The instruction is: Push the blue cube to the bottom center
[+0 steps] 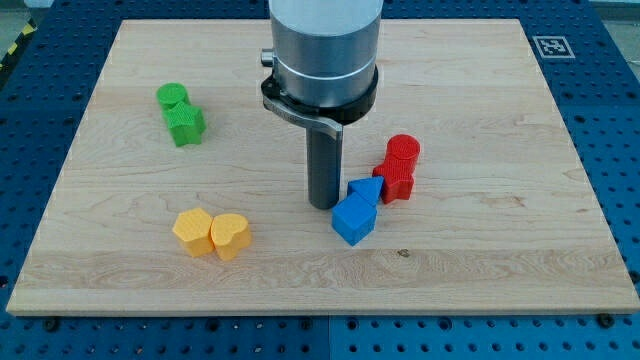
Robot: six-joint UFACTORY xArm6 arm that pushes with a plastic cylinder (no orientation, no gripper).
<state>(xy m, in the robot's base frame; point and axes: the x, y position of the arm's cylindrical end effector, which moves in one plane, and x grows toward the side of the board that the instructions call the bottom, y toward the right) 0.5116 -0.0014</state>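
Observation:
The blue cube [353, 219] lies right of the board's middle, below centre height. A second blue block [366, 190], a wedge-like shape, touches its upper right side. My tip [323, 205] is on the board just left of the blue cube, close to its upper left edge; I cannot tell whether it touches. The rod rises into the grey arm body [322, 50] at the view's top.
Two red blocks, a cylinder [403, 152] and a ribbed one [395, 181], stand right of the blue pair. Two green blocks [180, 113] sit at the upper left. A yellow hexagon [193, 232] and a yellow heart [230, 236] lie at the lower left. The wooden board [500, 260] has edges all round.

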